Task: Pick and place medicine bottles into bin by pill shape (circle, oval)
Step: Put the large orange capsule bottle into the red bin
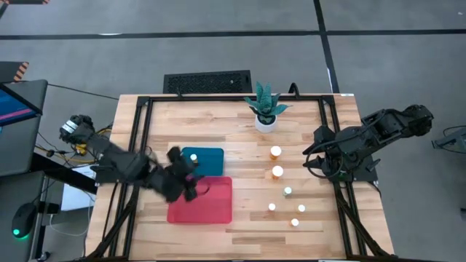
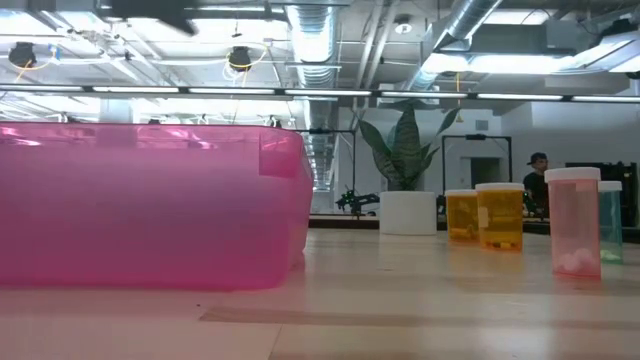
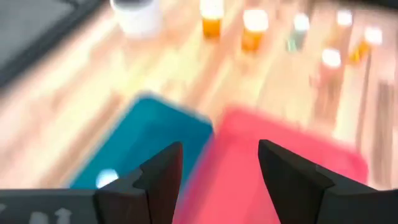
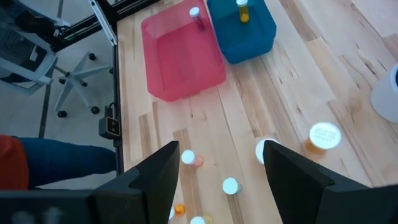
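Several small white-capped bottles stand on the wooden table right of the bins, among them two amber ones (image 1: 275, 153) (image 1: 277, 172) and smaller ones (image 1: 287, 191) (image 1: 301, 208). A blue bin (image 1: 211, 161) holds one amber bottle (image 4: 242, 10). A pink bin (image 1: 211, 204) beside it holds one bottle (image 4: 195, 15). My left gripper (image 1: 188, 176) is open and empty above the seam between the two bins; it also shows in the left wrist view (image 3: 217, 163). My right gripper (image 4: 217, 165) is open and empty at the table's right side, above the bottles.
A white pot with a green plant (image 1: 266, 113) stands at the table's far middle. Black frame rails (image 1: 142, 145) run along the table's left and right sides. In the low view the pink bin (image 2: 150, 205) fills the left, and a person (image 2: 537, 178) shows far behind.
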`<state>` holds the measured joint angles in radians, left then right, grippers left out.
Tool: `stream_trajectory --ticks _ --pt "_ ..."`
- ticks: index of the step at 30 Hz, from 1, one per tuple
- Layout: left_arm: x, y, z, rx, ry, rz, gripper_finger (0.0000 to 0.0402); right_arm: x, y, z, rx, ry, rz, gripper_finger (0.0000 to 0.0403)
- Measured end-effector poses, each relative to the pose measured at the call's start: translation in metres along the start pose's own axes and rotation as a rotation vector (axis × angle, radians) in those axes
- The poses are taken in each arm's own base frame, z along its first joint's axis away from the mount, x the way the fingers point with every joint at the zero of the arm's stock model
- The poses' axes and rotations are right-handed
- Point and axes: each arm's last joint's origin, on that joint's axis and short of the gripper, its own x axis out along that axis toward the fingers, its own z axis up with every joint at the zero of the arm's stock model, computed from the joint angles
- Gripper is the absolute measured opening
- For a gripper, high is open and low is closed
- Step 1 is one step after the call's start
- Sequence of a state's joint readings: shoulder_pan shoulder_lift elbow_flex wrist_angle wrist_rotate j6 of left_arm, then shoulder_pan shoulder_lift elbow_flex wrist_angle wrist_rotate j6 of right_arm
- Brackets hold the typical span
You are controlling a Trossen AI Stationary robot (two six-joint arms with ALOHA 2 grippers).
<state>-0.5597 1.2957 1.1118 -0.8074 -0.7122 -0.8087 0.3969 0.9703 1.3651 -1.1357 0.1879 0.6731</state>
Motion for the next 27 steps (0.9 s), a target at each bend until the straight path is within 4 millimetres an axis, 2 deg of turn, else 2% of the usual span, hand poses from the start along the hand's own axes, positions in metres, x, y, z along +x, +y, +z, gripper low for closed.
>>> stream_trajectory --ticks 7,10,13,17,27 --pt "0.042 0.032 0.072 0.09 -0.177 -0.09 0.0204 0.0 -0.001 -0.001 -0.002 0.008 -0.006 0.024" --pt "0.068 0.045 0.09 0.13 -0.224 -0.14 0.0204 0.0 -0.001 -0.001 -0.001 0.009 -0.004 0.024" --pt "0.095 0.05 0.104 0.176 -0.25 -0.192 0.0206 0.0 0.0 -0.001 -0.001 0.009 -0.003 0.024" --pt "0.134 0.041 0.116 0.251 -0.213 -0.241 0.0222 0.0 0.0 -0.001 -0.001 0.009 -0.002 0.024" --pt "0.223 -0.001 0.145 0.413 -0.193 -0.315 0.0271 0.0 0.0 -0.001 -0.002 0.01 -0.003 0.024"
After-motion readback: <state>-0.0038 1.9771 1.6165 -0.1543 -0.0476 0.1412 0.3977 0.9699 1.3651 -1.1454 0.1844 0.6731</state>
